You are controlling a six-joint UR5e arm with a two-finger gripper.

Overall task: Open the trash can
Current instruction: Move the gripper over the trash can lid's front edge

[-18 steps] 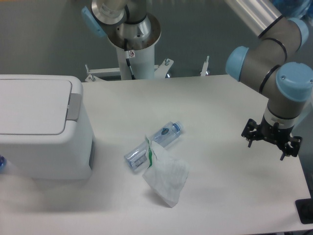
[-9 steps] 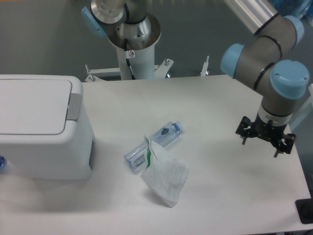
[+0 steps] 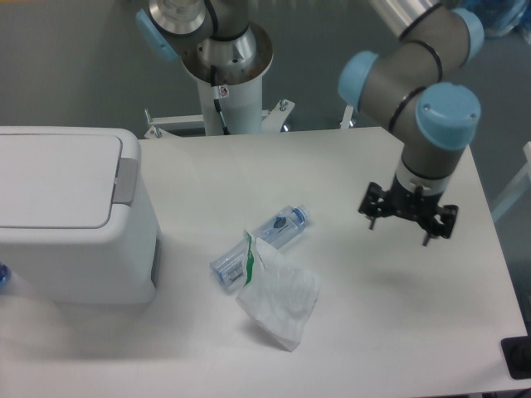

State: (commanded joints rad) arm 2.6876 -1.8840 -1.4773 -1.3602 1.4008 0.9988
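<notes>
The bin (image 3: 75, 224) stood at the left edge of the counter (image 3: 357, 166), its flat lid (image 3: 54, 178) shut and lying level, with the grey latch tab (image 3: 126, 181) on the lid's right side, facing the middle of the counter. The gripper (image 3: 399, 232) hung above the counter's right half, well apart from the bin and touching nothing. Its jaws pointed down and stood apart, with nothing between them. Judged from this, the task was at the approach step: nothing on the bin had been touched, and the lid was not yet raised. The next move would call for a long sweep to the left across the counter, then a descent onto the latch tab to press it, or a jaw tip hooked under the lid's right edge to lift it; which of these the lid needs could not be told. Between gripper and bin lay a clear bottle (image 3: 261, 245) on its side with a blue cap, and touching it, just in front, a crumpled white wrapper (image 3: 280, 303). Both sat low, so a path kept above them should pass; a low sweep could knock them.
</notes>
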